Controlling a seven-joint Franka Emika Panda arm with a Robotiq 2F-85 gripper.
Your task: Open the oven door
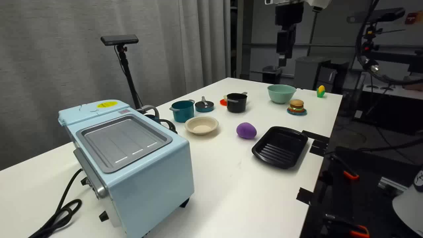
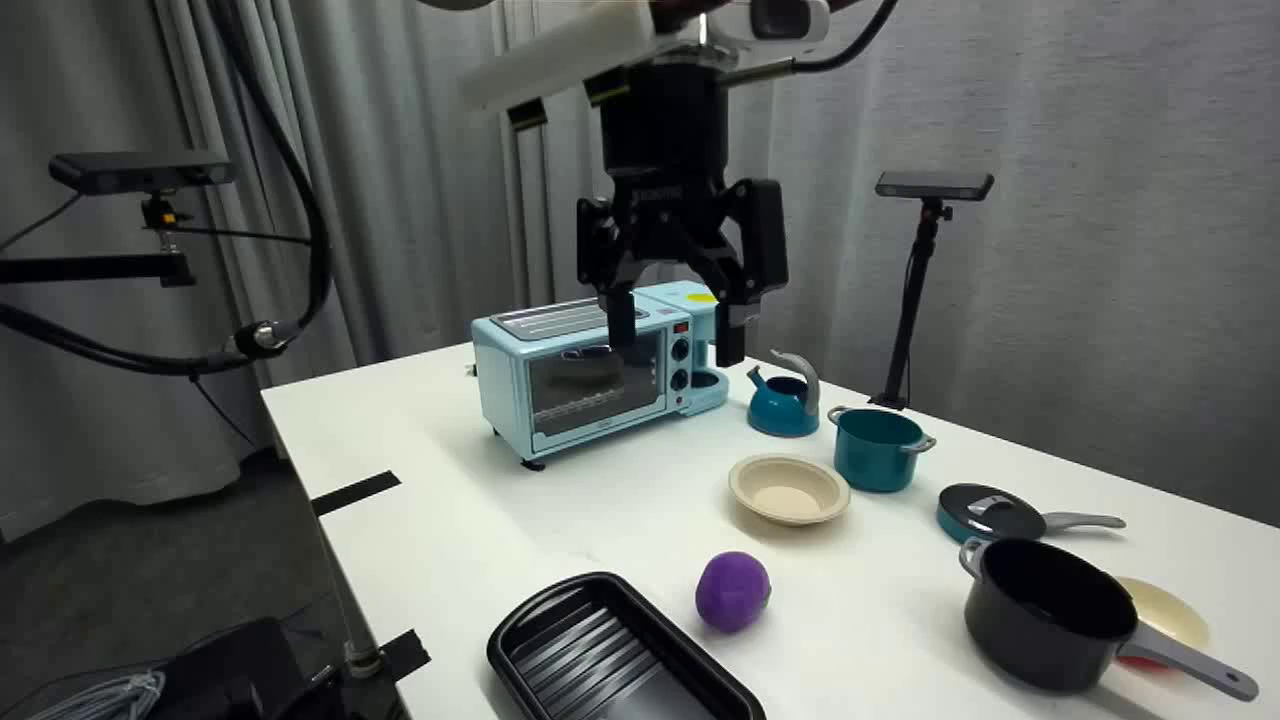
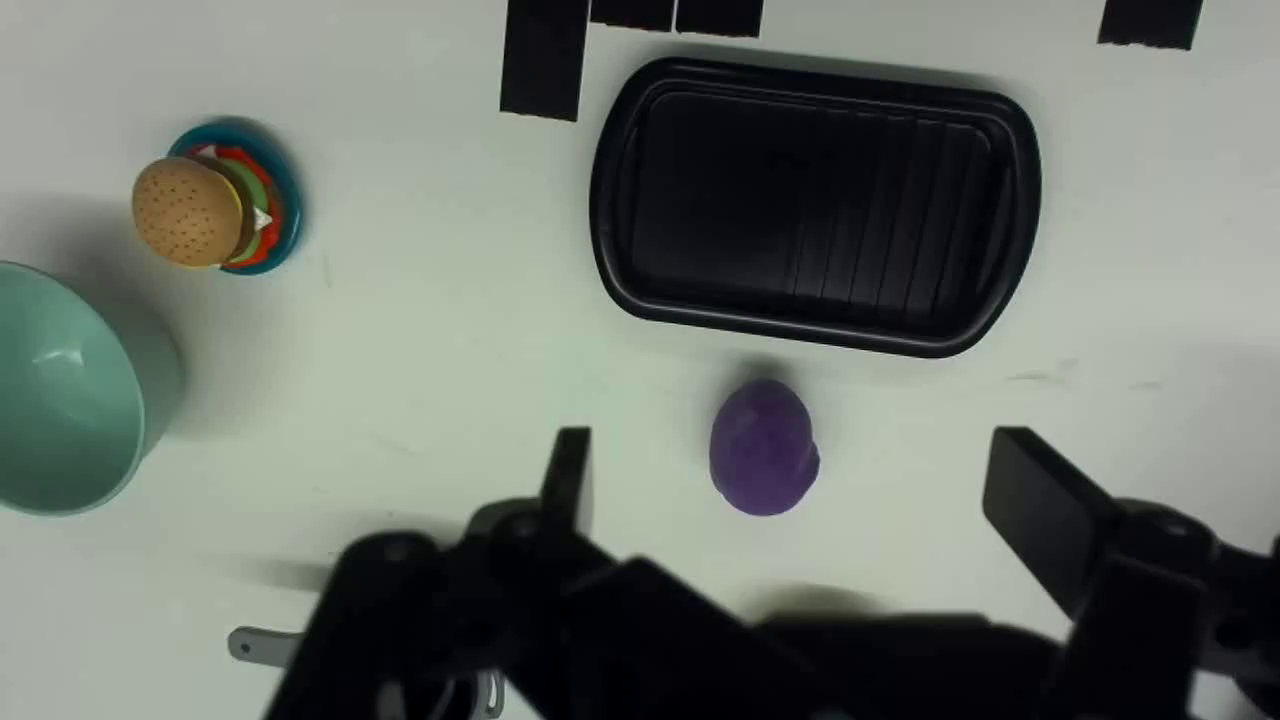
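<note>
The pale-blue oven (image 1: 155,188) stands on the white table, with its grey ribbed top and one end face towards this exterior view; its door is hidden there. In an exterior view the oven (image 2: 504,385) shows its front. The oven door (image 2: 600,392) is a dark glass panel in a pale-blue frame, upright and closed, left of the knobs. My gripper (image 2: 677,335) hangs high above the table, open and empty, overlapping the oven in this view. It also shows side-on in an exterior view (image 1: 283,61). In the wrist view the gripper (image 3: 790,450) points down with its fingers wide apart; the oven is out of view.
A purple toy (image 3: 764,448) and a black tray (image 3: 1018,200) lie below the gripper. A beige bowl (image 2: 790,488), a blue kettle (image 2: 783,406) and a teal pot (image 2: 876,452) stand near the oven. A black cord (image 1: 54,219) lies behind it.
</note>
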